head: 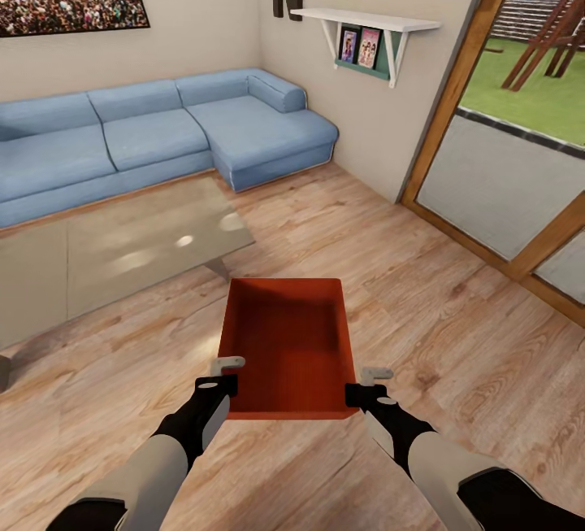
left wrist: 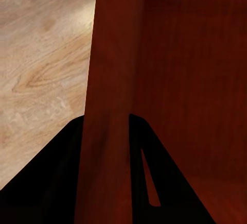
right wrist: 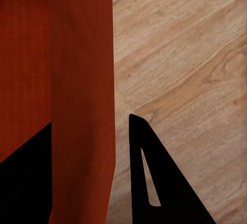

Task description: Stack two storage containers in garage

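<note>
A red-orange storage container [head: 288,348], open-topped and empty, is held level above the light wood-plank living room flooring [head: 422,287], just in front of me. My left gripper [head: 227,383] is shut on the container's left wall [left wrist: 108,105], one dark finger [left wrist: 154,177] inside and one outside. At the opposite side my right gripper [head: 362,389] is shut on the right wall [right wrist: 82,105], again one finger [right wrist: 154,177] on each face. The second container is out of view.
A beige-grey coffee table [head: 106,246] stands just ahead to the left, with the blue sectional sofa [head: 162,137] behind it against the beige wall. Wood-framed glass doors [head: 504,173] run along the right. A white wall shelf [head: 370,27] hangs in the corner. Open plank floor stretches to the right.
</note>
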Available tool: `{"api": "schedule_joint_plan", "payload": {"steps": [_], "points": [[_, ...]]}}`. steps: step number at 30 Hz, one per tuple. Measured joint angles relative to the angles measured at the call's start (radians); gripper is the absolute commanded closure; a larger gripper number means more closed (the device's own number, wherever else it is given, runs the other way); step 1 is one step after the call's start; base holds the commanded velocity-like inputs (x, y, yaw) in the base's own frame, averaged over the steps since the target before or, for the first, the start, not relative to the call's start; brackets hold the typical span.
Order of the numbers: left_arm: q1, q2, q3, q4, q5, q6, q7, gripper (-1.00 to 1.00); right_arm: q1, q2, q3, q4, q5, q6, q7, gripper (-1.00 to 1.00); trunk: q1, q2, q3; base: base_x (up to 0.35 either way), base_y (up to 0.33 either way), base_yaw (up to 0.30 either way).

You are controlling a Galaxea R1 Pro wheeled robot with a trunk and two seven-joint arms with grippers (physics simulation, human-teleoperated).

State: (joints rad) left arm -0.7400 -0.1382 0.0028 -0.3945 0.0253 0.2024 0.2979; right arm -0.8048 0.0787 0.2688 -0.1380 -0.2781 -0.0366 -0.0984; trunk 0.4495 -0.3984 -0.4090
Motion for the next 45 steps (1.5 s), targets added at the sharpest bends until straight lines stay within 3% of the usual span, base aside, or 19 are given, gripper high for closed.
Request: {"api": "schedule_joint_plan", "payload": {"steps": [45], "points": [[0.000,0.001,-0.001,0.001,0.003,0.001,0.000,1.00,0.000,0.001,0.000,0.001,0.001,0.000,0.000,1.00,0.000,0.000,0.073,0.000,0.000,0.000]]}}
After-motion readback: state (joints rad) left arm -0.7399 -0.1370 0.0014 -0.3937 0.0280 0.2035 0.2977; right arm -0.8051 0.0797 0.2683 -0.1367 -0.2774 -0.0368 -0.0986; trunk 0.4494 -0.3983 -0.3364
